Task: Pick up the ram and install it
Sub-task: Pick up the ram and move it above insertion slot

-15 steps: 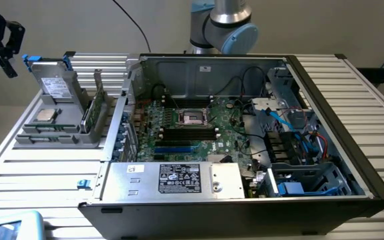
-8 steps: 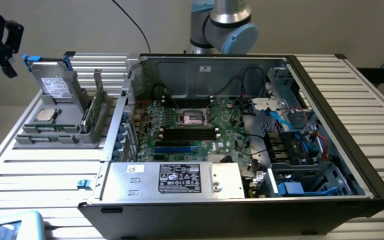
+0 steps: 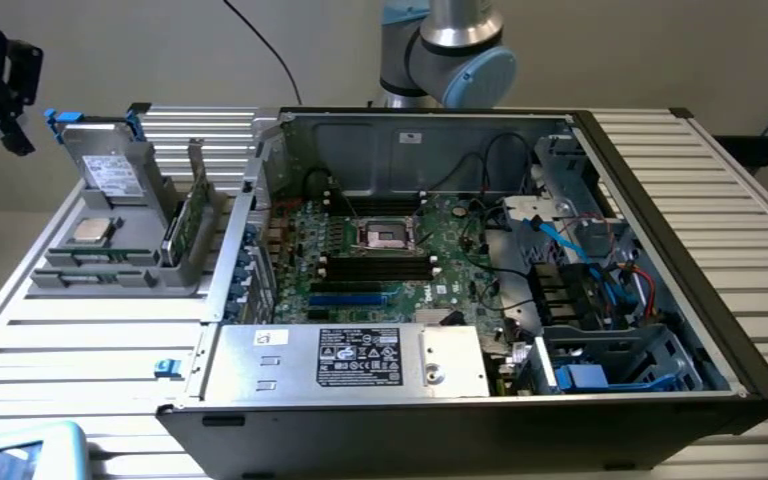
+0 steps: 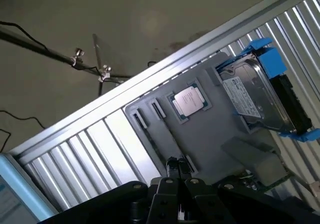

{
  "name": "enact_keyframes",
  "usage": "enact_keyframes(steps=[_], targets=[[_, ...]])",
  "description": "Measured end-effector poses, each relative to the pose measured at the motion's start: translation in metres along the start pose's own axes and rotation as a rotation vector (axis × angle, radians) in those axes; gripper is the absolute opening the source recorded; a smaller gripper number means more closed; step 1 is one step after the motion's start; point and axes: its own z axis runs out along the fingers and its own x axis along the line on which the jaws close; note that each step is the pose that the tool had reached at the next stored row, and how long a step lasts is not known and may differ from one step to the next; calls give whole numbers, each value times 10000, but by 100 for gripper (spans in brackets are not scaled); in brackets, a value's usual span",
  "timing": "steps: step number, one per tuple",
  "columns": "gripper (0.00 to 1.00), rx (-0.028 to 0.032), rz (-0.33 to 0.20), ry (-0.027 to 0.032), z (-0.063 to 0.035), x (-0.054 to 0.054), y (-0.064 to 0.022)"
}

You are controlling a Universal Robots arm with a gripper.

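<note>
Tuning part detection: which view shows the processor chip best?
Wrist view: the processor chip faces the camera, unobstructed in the gray tray. The exterior view catches the chip farther off and obliquely, on the tray at that view's left.

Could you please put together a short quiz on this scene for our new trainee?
1. True or false: the gripper has its fingers spread wide open.
2. What lies beside the hard drive in the grey holder? A) processor B) fan C) screwdriver
3. Fill in: the computer case lies on the table with its side panel ____ (on/off).
Key: 1 false, the gripper is shut; 2 A; 3 off, the motherboard is exposed.
</note>
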Motion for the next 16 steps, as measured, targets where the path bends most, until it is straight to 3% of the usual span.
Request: enact_keyframes(steps=[10,16], targets=[[11,-31,-1759,83,0,-1,-1],[11,-36,-1773,87,0,-1,0]])
